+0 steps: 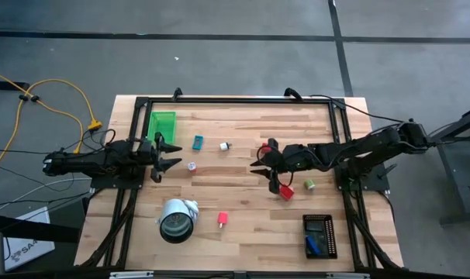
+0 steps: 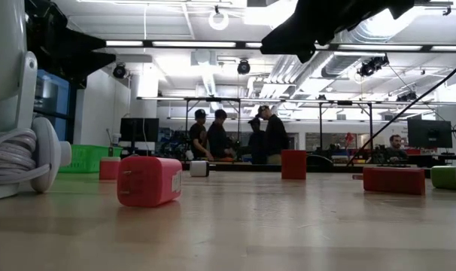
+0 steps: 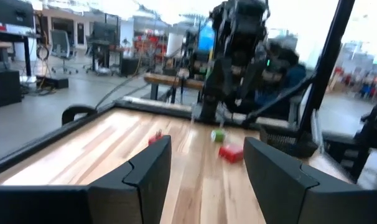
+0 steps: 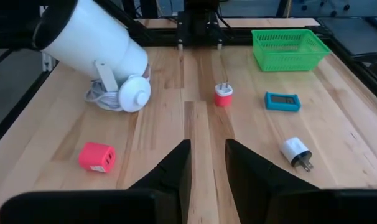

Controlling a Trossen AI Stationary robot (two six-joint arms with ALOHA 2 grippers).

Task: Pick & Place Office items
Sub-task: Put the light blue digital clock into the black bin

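the right claw [image 1: 271, 180] hung partly open and empty beside a red charger block [image 1: 285, 191]: light, rigid, best pinched across flat sides. the left claw [image 1: 167, 154] stood released.

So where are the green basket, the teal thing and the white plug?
green basket [image 4: 289, 48], right wrist view, mesh front wall
teal thing [image 4: 282, 101], right wrist view, top face
white plug [image 4: 295, 150], right wrist view, white body

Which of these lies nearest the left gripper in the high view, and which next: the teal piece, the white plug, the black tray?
From the left gripper:
1. Teal piece, just beyond its fingertips toward mid-table.
2. White plug, farther along, near the middle.
3. Black tray, far corner on the right arm's side.
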